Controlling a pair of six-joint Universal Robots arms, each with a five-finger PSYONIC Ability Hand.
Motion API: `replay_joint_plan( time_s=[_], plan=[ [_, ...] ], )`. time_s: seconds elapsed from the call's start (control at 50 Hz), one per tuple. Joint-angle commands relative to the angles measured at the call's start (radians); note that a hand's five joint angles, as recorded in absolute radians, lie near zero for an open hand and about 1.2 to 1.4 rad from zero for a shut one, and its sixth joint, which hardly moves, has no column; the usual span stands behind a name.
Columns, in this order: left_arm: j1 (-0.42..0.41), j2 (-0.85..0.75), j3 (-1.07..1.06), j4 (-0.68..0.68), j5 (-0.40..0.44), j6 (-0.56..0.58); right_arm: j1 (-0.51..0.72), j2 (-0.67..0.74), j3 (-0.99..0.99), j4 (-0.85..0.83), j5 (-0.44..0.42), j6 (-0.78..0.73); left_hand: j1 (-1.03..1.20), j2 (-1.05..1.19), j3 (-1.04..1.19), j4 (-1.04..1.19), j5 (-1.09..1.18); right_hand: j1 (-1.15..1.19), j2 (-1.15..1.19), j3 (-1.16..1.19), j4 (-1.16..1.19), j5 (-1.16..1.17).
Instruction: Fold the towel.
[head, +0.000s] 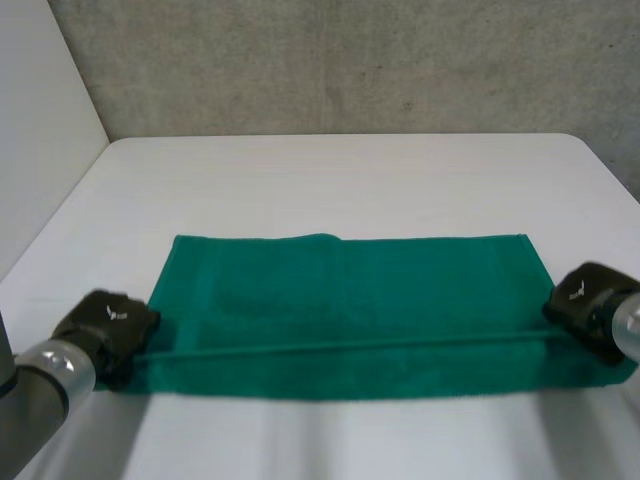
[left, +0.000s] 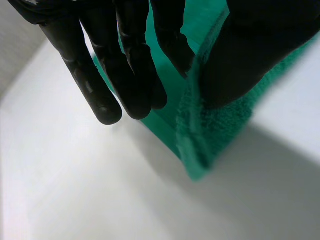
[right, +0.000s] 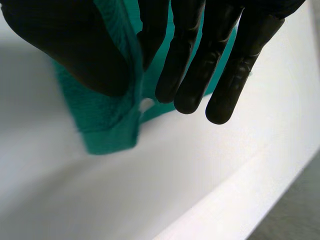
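Wrist views show left hand (left: 125, 75), right hand (right: 195, 65) pinching towel (head: 340, 300) corners.

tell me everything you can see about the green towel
The towel is a dark green, terry-looking rectangle spread wide across the white table, its far part lying flat. A straight line runs across it from hand to hand. The left hand pinches its near left corner between thumb and finger, the right hand its near right corner; both corners are lifted off the table.
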Motion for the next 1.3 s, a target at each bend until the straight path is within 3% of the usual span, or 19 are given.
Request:
replay_joint_plan(
  time_s=[0.02, 0.16, 0.32, 0.54, 0.56, 0.58, 0.6, 0.62, 0.7, 0.82, 0.92, 1.04, 1.12, 1.3],
  plan=[
    [-0.076, -0.219, 0.180, 0.212, -0.003, -0.009, 0.012, 0.139, -0.100, -0.150, 0.004, 0.118, 0.242, 0.197, 0.201, 0.199, 0.253, 0.412, 0.215, 0.211, 0.202, 0.220],
    [-0.108, -0.391, 0.347, 0.312, -0.019, -0.003, 0.038, 0.280, -0.222, -0.302, 0.007, 0.163, 0.242, 0.197, 0.201, 0.199, 0.253, 0.412, 0.215, 0.211, 0.202, 0.220],
    [-0.118, -0.638, 0.664, 0.334, -0.129, 0.004, 0.053, 0.467, -0.405, -0.422, 0.005, 0.160, 0.242, 0.197, 0.201, 0.199, 0.253, 0.412, 0.215, 0.211, 0.202, 0.220],
    [-0.124, -0.772, 0.806, 0.352, -0.112, 0.001, 0.076, 0.641, -0.616, -0.489, 0.008, 0.158, 0.242, 0.197, 0.201, 0.199, 0.253, 0.412, 0.215, 0.211, 0.202, 0.220],
    [-0.133, -0.775, 0.804, 0.363, -0.094, 0.000, 0.078, 0.652, -0.632, -0.501, 0.011, 0.163, -0.037, -0.081, -0.077, -0.079, -0.025, 0.111, -0.086, -0.090, -0.099, -0.082],
    [-0.139, -0.773, 0.803, 0.370, -0.085, 0.000, 0.079, 0.656, -0.639, -0.510, 0.017, 0.164, -0.397, -0.442, -0.438, -0.440, -0.385, -0.624, -0.822, -0.826, -0.835, -0.817],
    [-0.145, -0.773, 0.803, 0.377, -0.077, 0.003, 0.079, 0.656, -0.640, -0.511, 0.017, 0.164, -0.805, -0.849, -0.845, -0.847, -0.793, -0.632, -0.829, -0.833, -0.842, -0.824],
    [-0.157, -0.770, 0.798, 0.392, -0.062, 0.004, 0.081, 0.656, -0.643, -0.515, 0.023, 0.166, -0.910, -0.955, -0.951, -0.953, -0.899, -0.809, -1.007, -1.011, -1.020, -1.002],
    [-0.171, -0.762, 0.790, 0.424, -0.059, 0.003, 0.090, 0.656, -0.643, -0.563, 0.062, 0.227, -0.980, -1.025, -1.020, -1.022, -0.968, -0.809, -1.007, -1.011, -1.020, -1.002],
    [-0.173, -0.670, 0.731, 0.466, -0.068, -0.003, 0.084, 0.544, -0.601, -0.584, 0.091, 0.428, -0.980, -1.025, -1.020, -1.022, -0.968, -0.809, -1.007, -1.011, -1.020, -1.002],
    [-0.165, -0.547, 0.618, 0.458, -0.069, -0.012, 0.078, 0.348, -0.467, -0.580, 0.079, 0.615, -0.980, -1.025, -1.020, -1.022, -0.968, -0.809, -1.007, -1.011, -1.020, -1.002],
    [-0.168, -0.367, 0.419, 0.452, -0.060, -0.069, 0.066, 0.144, -0.255, -0.531, -0.001, 0.643, -0.980, -1.025, -1.020, -1.022, -0.968, -0.809, -1.007, -1.011, -1.020, -1.002],
    [-0.170, -0.289, 0.314, 0.452, -0.054, -0.130, 0.018, 0.087, -0.155, -0.460, -0.067, 0.646, -0.980, -1.025, -1.020, -1.022, -0.968, -0.809, -1.007, -1.011, -1.020, -1.002],
    [-0.161, -0.195, 0.163, 0.450, -0.036, -0.267, -0.065, 0.081, -0.012, -0.363, -0.160, 0.641, -0.980, -1.025, -1.020, -1.022, -0.968, -0.809, -1.007, -1.011, -1.020, -1.002]
  ],
)
